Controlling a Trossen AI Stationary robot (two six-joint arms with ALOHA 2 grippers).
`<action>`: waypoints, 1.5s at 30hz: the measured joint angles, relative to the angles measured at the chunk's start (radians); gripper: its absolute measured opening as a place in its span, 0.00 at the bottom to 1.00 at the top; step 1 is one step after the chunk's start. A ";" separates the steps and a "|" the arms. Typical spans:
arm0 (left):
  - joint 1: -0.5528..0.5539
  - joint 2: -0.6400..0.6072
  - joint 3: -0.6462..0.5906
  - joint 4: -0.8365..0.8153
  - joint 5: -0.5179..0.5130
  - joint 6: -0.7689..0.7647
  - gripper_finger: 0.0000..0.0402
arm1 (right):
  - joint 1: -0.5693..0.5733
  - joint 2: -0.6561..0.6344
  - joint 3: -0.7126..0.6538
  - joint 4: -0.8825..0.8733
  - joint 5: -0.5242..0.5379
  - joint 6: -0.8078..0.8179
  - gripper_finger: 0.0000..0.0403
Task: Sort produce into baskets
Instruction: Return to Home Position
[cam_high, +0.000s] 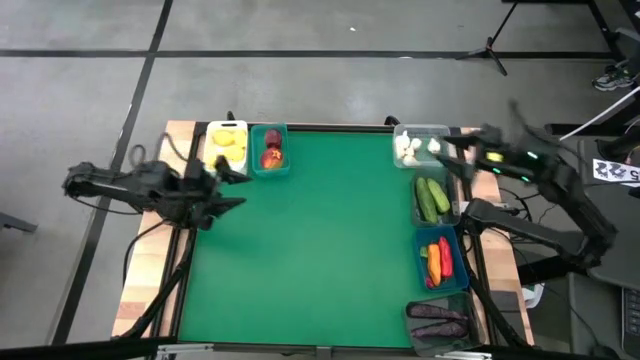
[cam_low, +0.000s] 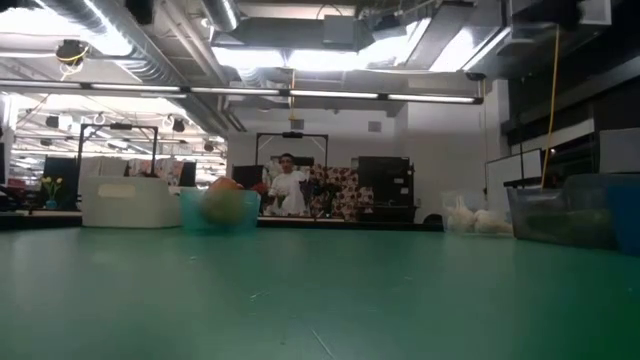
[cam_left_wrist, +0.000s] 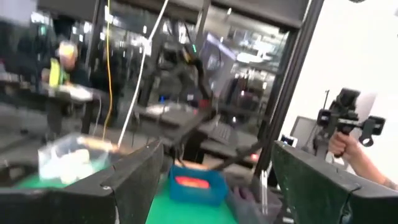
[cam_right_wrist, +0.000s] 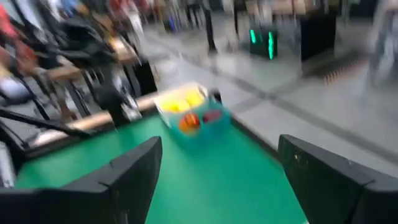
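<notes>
Only the high view takes in both arms and every bin. There the left gripper (cam_high: 234, 188) hangs over the table's left edge, its arm stretched level from the left, near the white bin (cam_high: 210, 140) of lemons (cam_high: 229, 146) and the teal bin (cam_high: 270, 174) of apples (cam_high: 271, 155). The right gripper (cam_high: 452, 158) is above the right edge, close by the clear bin (cam_high: 420, 129) of garlic (cam_high: 408, 149). Cucumbers (cam_high: 432, 198), the blue bin (cam_high: 420, 260) with carrots (cam_high: 434, 262) and chilies (cam_high: 446, 258), and eggplants (cam_high: 438, 322) are ranged down that side. The low view gives just bins along the mat's far and right edges and a person (cam_low: 288, 186) in the room behind. The wrist views alone settle the jaws. The left arm's fingers (cam_left_wrist: 134, 180) are spread wide and empty, facing the blue bin across the mat. The right arm's fingers (cam_right_wrist: 124, 177) are likewise parted and empty, facing the lemons and apples. The left wrist view also catches a person's hand (cam_left_wrist: 341, 144) holding a device beyond the table.
</notes>
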 joint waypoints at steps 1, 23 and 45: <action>0.000 -0.044 0.000 -0.024 -0.001 0.015 0.74 | 0.006 -0.049 -0.006 -0.004 0.000 -0.005 0.80; -0.007 -0.400 -0.469 0.124 0.130 0.019 0.74 | 0.022 -0.477 -0.837 0.760 -0.291 0.322 0.80; 0.087 -0.416 -0.467 0.092 0.406 0.099 0.74 | 0.907 -0.360 -0.970 0.764 0.629 0.211 0.80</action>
